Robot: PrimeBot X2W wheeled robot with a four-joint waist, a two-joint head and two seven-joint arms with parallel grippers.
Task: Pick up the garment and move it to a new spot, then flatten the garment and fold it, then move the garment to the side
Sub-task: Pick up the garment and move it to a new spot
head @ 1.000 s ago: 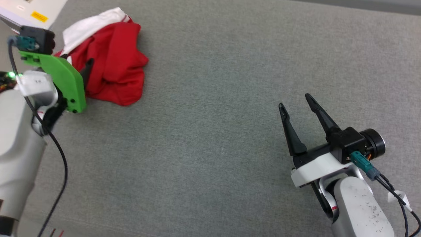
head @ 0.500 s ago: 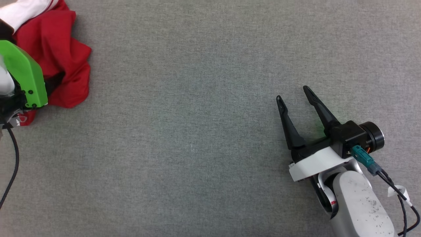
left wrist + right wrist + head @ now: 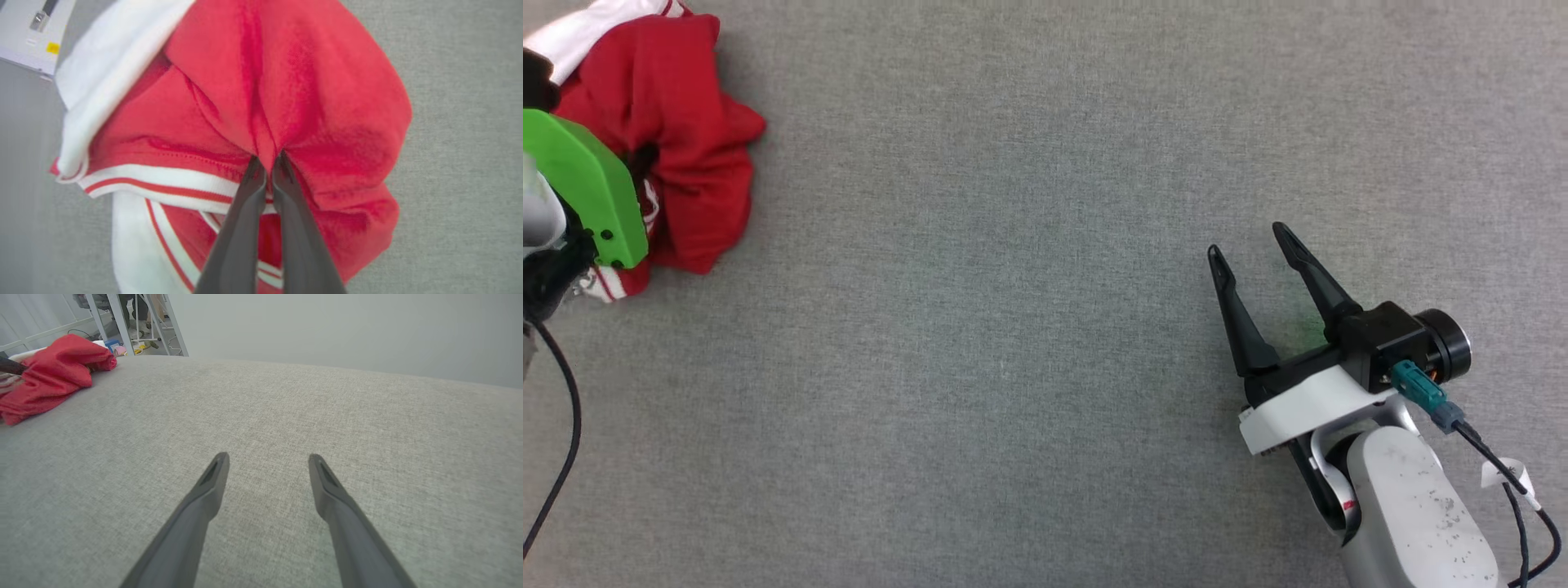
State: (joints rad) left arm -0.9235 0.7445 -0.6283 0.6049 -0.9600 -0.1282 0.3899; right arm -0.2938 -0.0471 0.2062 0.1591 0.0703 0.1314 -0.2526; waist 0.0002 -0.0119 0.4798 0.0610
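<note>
The garment, red with white sleeves and red-and-white striped trim, lies crumpled at the far left of the grey fabric table. In the left wrist view my left gripper is shut on a pinched ridge of the garment's red cloth. In the head view that arm's green wrist mount covers most of its fingers. My right gripper stands open over bare table at the lower right, nothing between its fingers. The right wrist view has the right gripper low over the table, with the garment far off to the left.
A white box with a yellow label lies just beyond the garment. White frame legs and floor clutter stand past the table's far edge. A black cable hangs from the left arm.
My left gripper has closed on the garment, and the red cloth has bunched up around its fingers. The head camera shifted earlier. The right arm has barely moved.
</note>
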